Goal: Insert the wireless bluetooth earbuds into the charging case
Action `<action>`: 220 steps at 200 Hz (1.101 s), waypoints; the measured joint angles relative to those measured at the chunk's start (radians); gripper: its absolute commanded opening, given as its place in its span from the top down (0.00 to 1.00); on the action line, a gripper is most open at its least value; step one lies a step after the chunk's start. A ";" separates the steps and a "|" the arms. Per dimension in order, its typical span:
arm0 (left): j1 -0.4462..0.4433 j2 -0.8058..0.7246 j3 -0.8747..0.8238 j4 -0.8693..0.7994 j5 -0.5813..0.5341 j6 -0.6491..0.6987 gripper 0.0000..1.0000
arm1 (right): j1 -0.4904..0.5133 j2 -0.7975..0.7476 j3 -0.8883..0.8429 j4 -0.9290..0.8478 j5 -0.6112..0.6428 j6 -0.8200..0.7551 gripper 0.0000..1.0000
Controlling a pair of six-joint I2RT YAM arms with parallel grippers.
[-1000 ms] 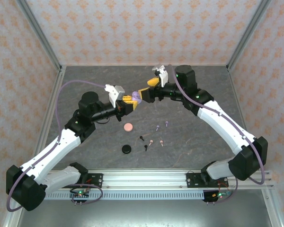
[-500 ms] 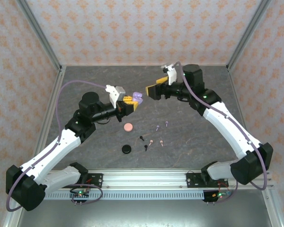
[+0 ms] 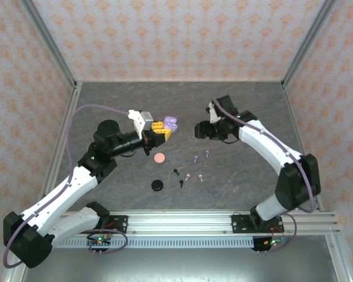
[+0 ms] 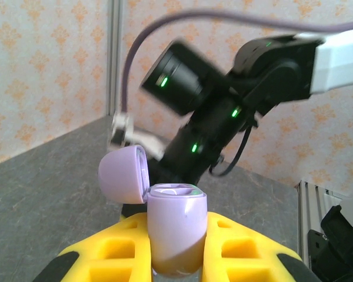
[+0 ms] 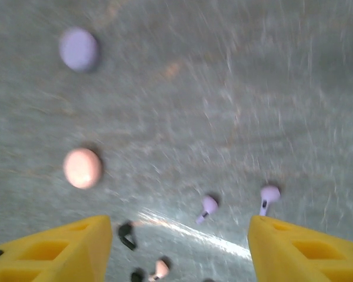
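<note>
My left gripper (image 3: 163,130) is shut on a lilac charging case (image 3: 171,123), held above the table. In the left wrist view the case (image 4: 176,229) stands upright between the yellow fingers (image 4: 106,252), its lid (image 4: 122,175) flipped open to the left. My right gripper (image 3: 199,130) hangs open and holds nothing, a little right of the case. Below it lie two lilac earbuds (image 5: 207,207) (image 5: 269,195), a black one (image 5: 126,235) and a pink one (image 5: 159,269). On the table are lilac (image 3: 195,158), pink (image 3: 187,177) and black (image 3: 176,172) earbuds.
A round pink case (image 3: 159,158) and a round black case (image 3: 157,185) lie on the grey table in front of the left gripper. The blurred right wrist view shows a round lilac shape (image 5: 78,49) beyond the pink case (image 5: 82,168). Patterned walls enclose the table.
My right gripper has drawn back from the lilac case to the right and dropped lower. The left arm has shifted slightly left, with the case in its grip.
</note>
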 measured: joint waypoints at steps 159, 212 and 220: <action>-0.012 -0.076 -0.029 0.013 -0.004 0.005 1.00 | 0.166 0.348 0.022 -0.049 0.179 0.210 0.59; -0.012 -0.076 -0.032 0.009 -0.004 0.007 1.00 | 0.174 0.360 0.030 -0.056 0.202 0.213 0.67; -0.012 -0.076 -0.032 0.009 -0.004 0.007 1.00 | 0.174 0.361 0.031 -0.058 0.203 0.213 0.68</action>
